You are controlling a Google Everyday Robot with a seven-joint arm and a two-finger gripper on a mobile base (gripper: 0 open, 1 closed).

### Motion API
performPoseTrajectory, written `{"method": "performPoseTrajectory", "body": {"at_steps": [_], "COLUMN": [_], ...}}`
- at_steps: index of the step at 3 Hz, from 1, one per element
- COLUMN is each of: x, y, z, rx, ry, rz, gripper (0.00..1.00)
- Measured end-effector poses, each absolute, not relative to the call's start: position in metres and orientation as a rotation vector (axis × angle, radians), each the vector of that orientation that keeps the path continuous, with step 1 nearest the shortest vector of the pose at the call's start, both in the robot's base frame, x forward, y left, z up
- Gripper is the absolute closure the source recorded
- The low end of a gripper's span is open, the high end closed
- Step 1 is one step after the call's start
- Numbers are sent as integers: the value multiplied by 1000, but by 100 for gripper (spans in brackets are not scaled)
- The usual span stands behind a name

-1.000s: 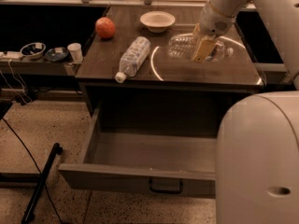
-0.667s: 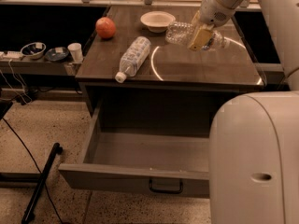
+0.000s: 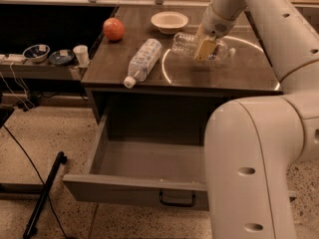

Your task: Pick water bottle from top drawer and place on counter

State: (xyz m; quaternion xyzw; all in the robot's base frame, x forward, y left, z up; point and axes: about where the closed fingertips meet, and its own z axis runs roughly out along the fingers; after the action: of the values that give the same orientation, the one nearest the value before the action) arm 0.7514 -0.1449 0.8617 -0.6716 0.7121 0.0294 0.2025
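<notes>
My gripper (image 3: 206,48) is over the counter (image 3: 239,71), inside the thin bright ring, and is opening around the water bottle (image 3: 183,43). The small clear ribbed bottle lies sideways between the fingers, sticking out to the left and right of them, just above or at the tabletop. I cannot tell whether it touches the wood. The top drawer (image 3: 94,185) stands pulled open below the counter, its black handle (image 3: 177,199) at the front. The part of its floor that shows is bare; my arm hides its right side.
A larger bottle with a white label (image 3: 143,59) lies on the counter's left part. A red apple (image 3: 113,29) and a white bowl (image 3: 169,21) sit at the back. A low side shelf at left holds bowls (image 3: 36,52) and a cup (image 3: 80,54). My white arm fills the right foreground.
The gripper with the bottle went toward the back of the counter, then came back down and a little left, still inside the ring. The drawer and other objects have not moved.
</notes>
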Motion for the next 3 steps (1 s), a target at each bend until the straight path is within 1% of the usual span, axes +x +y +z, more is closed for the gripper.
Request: {"method": "performPoseTrajectory", "body": {"at_steps": [1, 3], "x": [757, 756], "y": [-138, -140], "z": [833, 836], "rx": [-1910, -1927], "ry": [1987, 1965], "rz": [123, 118], "gripper": [0, 0]}}
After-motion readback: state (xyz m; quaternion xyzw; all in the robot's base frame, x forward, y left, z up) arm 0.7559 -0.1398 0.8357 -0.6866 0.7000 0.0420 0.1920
